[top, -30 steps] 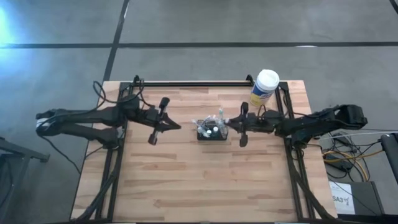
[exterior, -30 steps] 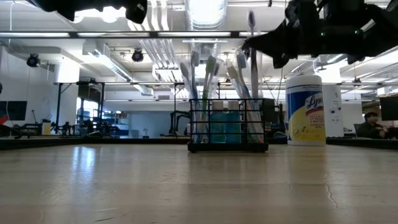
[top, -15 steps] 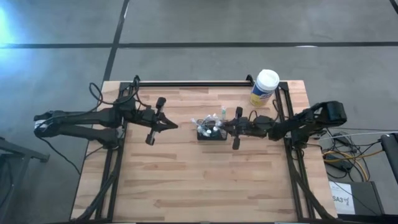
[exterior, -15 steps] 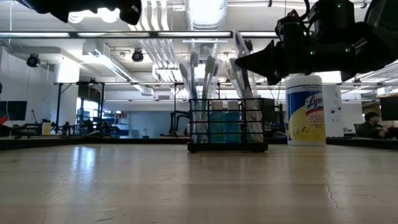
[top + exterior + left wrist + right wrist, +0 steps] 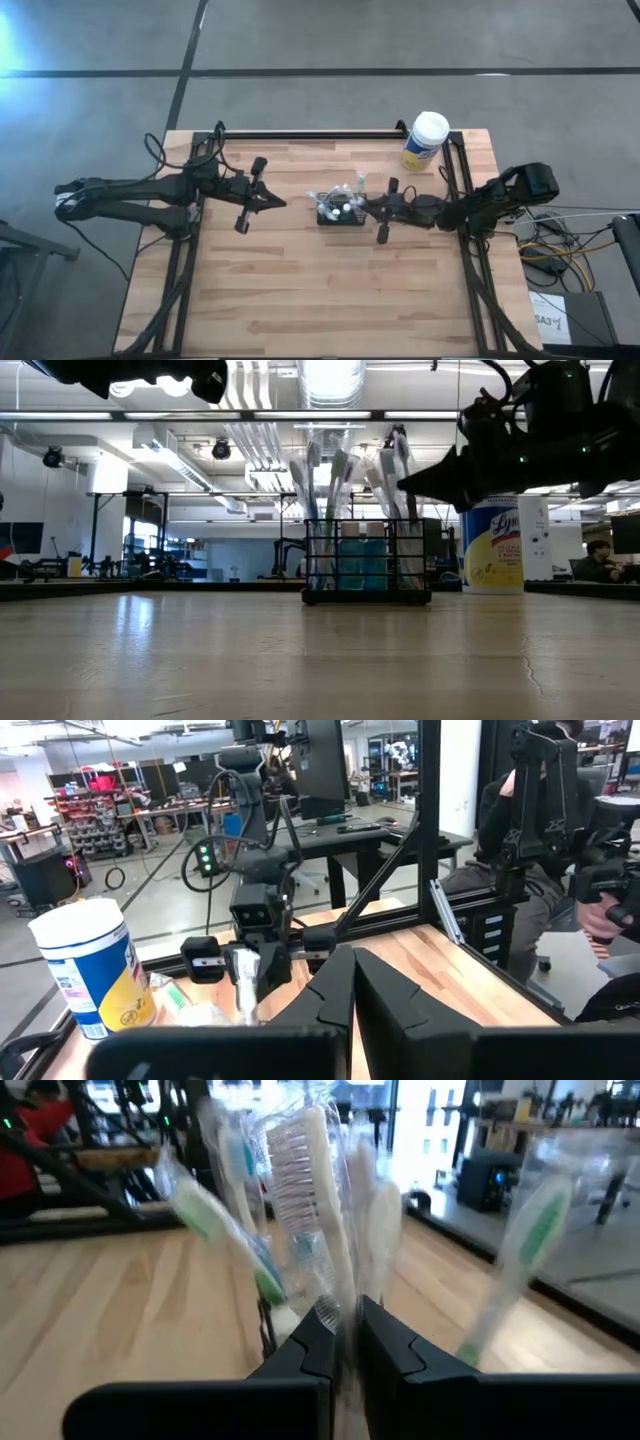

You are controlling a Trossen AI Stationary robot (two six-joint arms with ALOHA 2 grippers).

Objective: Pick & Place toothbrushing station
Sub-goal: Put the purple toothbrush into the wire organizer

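Note:
The black wire caddy (image 5: 340, 213) stands on its base at the table's middle, holding several toothbrushes upright; it also shows in the low view (image 5: 365, 565). My right gripper (image 5: 366, 207) is level at the caddy's right side, above its rim (image 5: 405, 482), and is shut on a clear-wrapped white toothbrush (image 5: 305, 1190) among the others. My left gripper (image 5: 282, 202) hovers shut and empty to the left of the caddy, above the table. My right gripper pinches the wrapped toothbrush's handle (image 5: 340, 1308) between its two fingers, below the bristle head. The fingers come level from the table's right and lie across the brush. The brush stands nearly upright, head up (image 5: 400, 440), its lower part down in the caddy.
A yellow wipes canister with a white lid (image 5: 425, 140) stands at the far right corner, behind my right arm. Black frame rails (image 5: 300, 133) run along the table's far and side edges. Bare wood lies in front of the caddy (image 5: 330, 290).
My right gripper has come down beside the caddy with the toothbrush. The brush's head stood well above the others a second ago; it has been lowered and now stands about level with them in the caddy.

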